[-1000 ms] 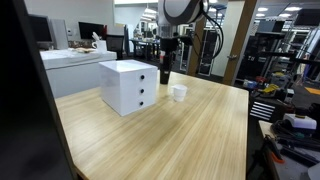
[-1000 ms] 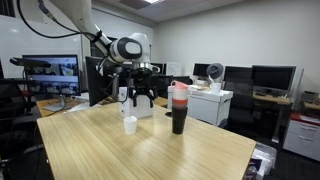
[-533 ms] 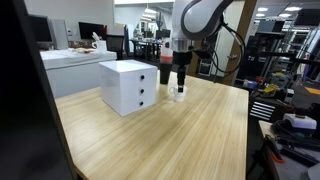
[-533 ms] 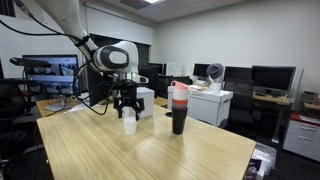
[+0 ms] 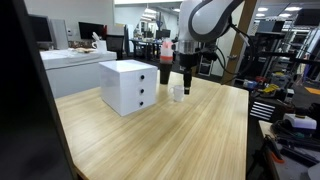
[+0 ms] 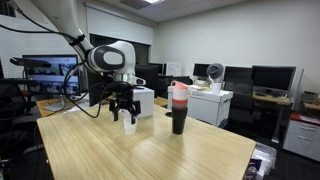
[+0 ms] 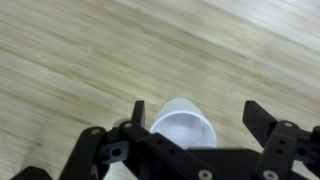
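The arm points straight down, its gripper (image 5: 186,88) poised just above the small white cup (image 7: 183,128) (fingers spread wide, gripping nothing). The cup stands near the desk's (image 5: 170,140) far edge, beside a white drawer box (image 5: 128,86).

on my wrist feed i'm looking straight down at the wooden table (image 7: 80,50), its pale grain running slantwise across the picture. the gripper (image 7: 197,111) comes in from the bottom edge, jaws spread wide, with one dark finger (image 7: 139,110) on one side and the other far across at the opposite side. between them sits a small white cup (image 7: 183,128), its mouth facing up at me. it sits off-centre, just beside the nearer finger; i can't tell whether they touch. the gripper's black body hides the cup's lower edge.
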Controlling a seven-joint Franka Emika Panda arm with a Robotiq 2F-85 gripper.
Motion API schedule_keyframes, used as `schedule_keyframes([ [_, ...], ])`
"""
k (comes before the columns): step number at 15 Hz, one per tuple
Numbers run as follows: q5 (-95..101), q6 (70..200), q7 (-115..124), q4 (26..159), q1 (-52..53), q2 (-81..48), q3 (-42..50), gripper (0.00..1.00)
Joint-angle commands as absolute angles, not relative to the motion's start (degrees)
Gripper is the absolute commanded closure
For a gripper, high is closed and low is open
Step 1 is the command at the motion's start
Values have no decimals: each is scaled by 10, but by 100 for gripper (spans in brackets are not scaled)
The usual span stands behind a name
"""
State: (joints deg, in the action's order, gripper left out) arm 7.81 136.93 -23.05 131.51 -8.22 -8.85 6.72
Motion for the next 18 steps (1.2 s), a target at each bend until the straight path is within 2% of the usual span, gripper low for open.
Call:
schedule_keyframes([
  [1,95,1398,-209,1326,-83,-87,70,0],
  [16,102,1437,-203,1301,-79,-150,66,0],
  [17,103,1437,-203,1300,-79,-152,65,20],
  [18,103,1436,-203,1297,-78,-155,65,29],
])
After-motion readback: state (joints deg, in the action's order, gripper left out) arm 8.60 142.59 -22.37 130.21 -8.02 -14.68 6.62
